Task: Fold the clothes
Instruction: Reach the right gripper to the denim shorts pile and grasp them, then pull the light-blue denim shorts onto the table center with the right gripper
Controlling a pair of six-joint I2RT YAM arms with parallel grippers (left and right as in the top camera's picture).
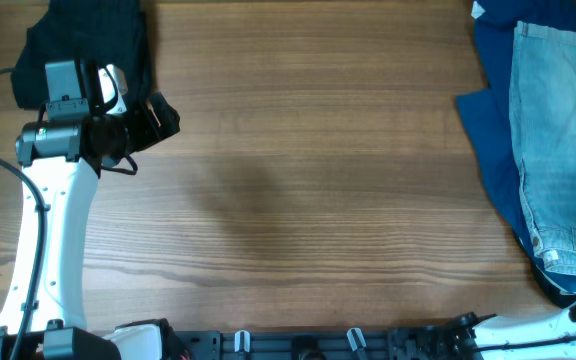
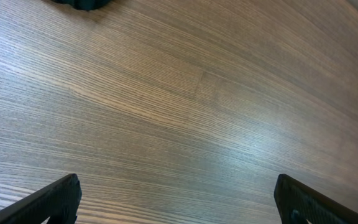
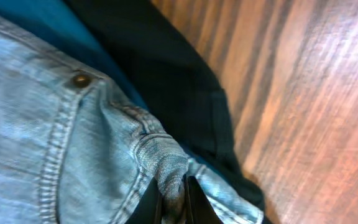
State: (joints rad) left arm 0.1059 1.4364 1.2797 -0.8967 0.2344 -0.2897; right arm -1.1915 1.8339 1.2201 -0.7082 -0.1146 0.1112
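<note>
Shorts: denim shorts (image 1: 558, 150), faded light blue; doubled seam stitching and a brass rivet (image 3: 79, 79) show in the right wrist view

Location: far right of the counter (image 1: 298, 180); laid lengthwise on top of a navy garment (image 1: 488, 120) that shows along their left side

Right gripper (image 3: 173, 196): low at the counter's near right corner; jaws all but closed, pinching a bunched ridge of denim at the shorts' edge

Left gripper (image 2: 176, 199): far left, just beside a black garment (image 1: 88, 40); jaws spread wide over bare wood; holding nothing
</note>
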